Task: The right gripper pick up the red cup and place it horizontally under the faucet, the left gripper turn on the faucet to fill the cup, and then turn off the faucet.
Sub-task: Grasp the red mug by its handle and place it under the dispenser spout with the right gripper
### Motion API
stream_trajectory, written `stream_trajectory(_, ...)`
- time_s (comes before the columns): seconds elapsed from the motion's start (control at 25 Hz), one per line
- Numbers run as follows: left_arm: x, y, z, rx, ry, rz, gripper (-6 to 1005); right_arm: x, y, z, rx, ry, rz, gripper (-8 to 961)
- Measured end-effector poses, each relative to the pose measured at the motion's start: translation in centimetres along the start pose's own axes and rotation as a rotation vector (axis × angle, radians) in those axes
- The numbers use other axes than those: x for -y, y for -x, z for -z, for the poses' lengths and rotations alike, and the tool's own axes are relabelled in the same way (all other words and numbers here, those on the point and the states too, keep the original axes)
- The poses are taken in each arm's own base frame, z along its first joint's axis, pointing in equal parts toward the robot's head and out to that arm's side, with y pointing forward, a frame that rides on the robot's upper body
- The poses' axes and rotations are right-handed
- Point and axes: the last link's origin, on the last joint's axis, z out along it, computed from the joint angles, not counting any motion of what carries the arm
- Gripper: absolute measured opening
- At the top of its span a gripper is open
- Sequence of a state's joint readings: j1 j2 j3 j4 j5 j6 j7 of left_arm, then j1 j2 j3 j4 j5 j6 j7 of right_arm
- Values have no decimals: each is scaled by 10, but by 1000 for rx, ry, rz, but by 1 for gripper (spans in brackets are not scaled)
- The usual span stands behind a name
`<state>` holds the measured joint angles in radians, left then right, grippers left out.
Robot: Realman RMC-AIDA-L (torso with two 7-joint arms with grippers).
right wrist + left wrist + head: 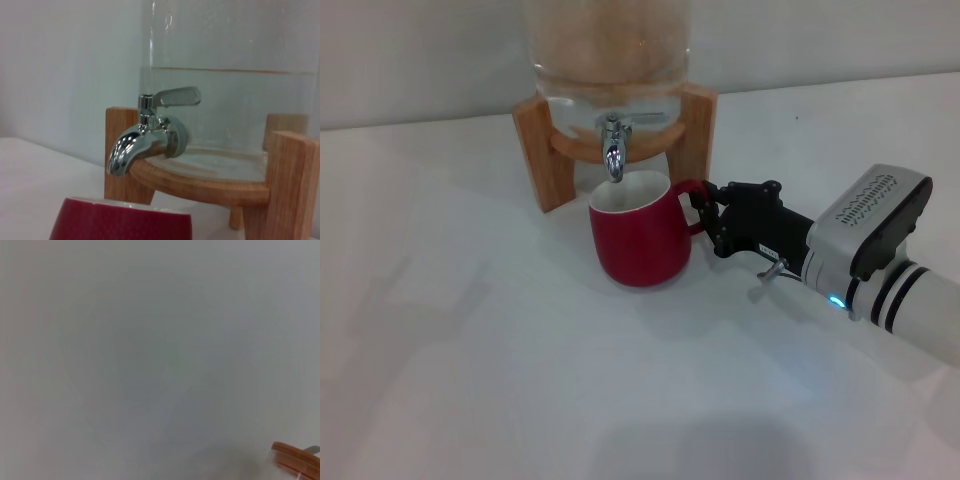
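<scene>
The red cup [640,240] stands upright on the white table, its off-white mouth right below the chrome faucet [614,150]. The faucet sticks out of a clear glass jar [610,60] on a wooden stand [542,150]; its lever [176,96] lies level and no water is running. My right gripper [706,218] reaches in from the right, its black fingers closed around the cup's loop handle [692,192]. In the right wrist view the cup's rim [120,220] sits just beneath the spout [125,150]. My left gripper is out of view.
The left wrist view shows only the white surface and the edge of the jar's wooden lid [295,457]. The white-and-grey right arm [880,250] crosses the table's right side. A pale wall runs behind the jar.
</scene>
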<state>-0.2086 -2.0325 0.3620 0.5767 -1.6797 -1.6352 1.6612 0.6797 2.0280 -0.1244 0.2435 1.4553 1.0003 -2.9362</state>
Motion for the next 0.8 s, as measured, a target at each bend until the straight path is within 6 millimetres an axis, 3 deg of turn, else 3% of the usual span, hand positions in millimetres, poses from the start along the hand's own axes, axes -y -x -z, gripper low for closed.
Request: stream_trajectory(0.8,0,0,0,0,0,-2,874,-2,1,-1,-1,18,7,105)
